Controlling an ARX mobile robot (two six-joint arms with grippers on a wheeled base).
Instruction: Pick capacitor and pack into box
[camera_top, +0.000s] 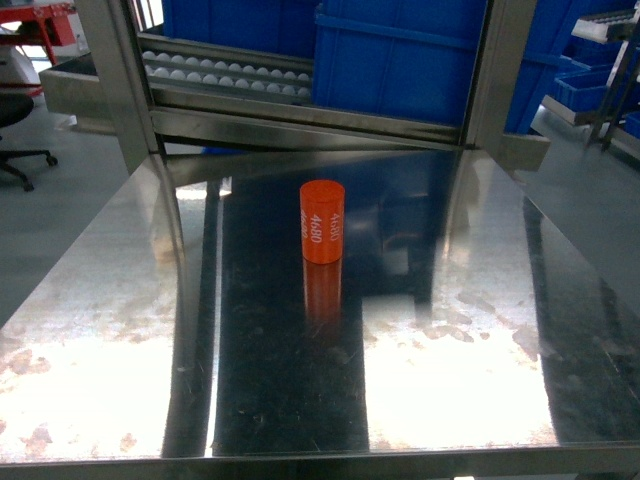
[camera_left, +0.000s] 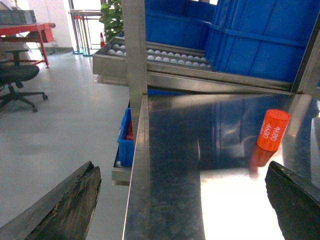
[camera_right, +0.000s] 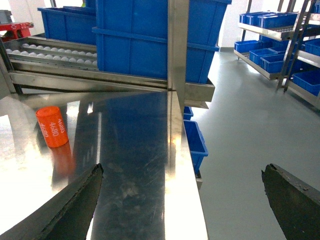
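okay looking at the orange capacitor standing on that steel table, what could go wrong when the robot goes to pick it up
1. The capacitor is a smooth upright cylinder standing alone on the slick table; a glancing finger could tip it and let it roll.
2. The shiny top shows a strong orange reflection under it, which could mislead a grasp aimed too low.
3. No box shows on the table, so packing may stall. Both grippers, left and right, are open and away from it.

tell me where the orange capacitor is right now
The orange capacitor stands upright near the middle of the steel table, in front of the blue bins, untouched.
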